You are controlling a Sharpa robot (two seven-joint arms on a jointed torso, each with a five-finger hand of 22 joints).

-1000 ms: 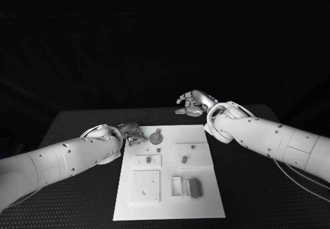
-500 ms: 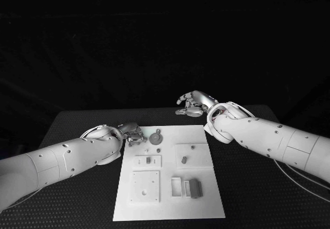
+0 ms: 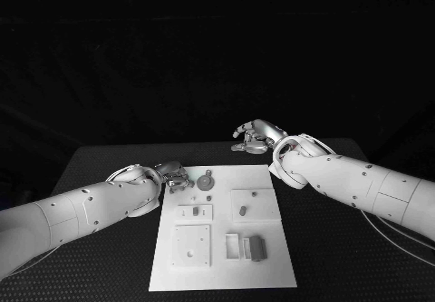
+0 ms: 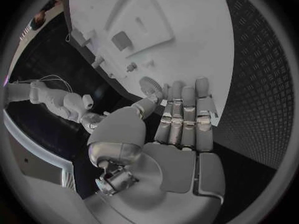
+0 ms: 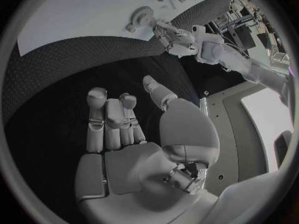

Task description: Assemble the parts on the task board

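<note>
Parts sit scattered on the white task board (image 3: 223, 251) in the middle of the black table (image 3: 100, 270): a round toothed gear (image 3: 207, 183) near the far edge, a small peg (image 3: 243, 208) on a raised square block, and a pair of upright rectangular pieces (image 3: 254, 248) nearer the robot. From the head camera, the left hand (image 3: 174, 177) rests at the board's far left corner, just beside the gear, but its fingers are bunched together and whether they touch anything cannot be told. The left wrist camera shows more: the fingers (image 4: 185, 115) lie straight and side by side, tips at the board's edge next to the gear (image 4: 151, 87), holding nothing. The right hand (image 3: 256, 136) hovers past the board's far right corner, fingers loosely curled; its wrist camera shows the palm (image 5: 140, 157) empty over the black table.
</note>
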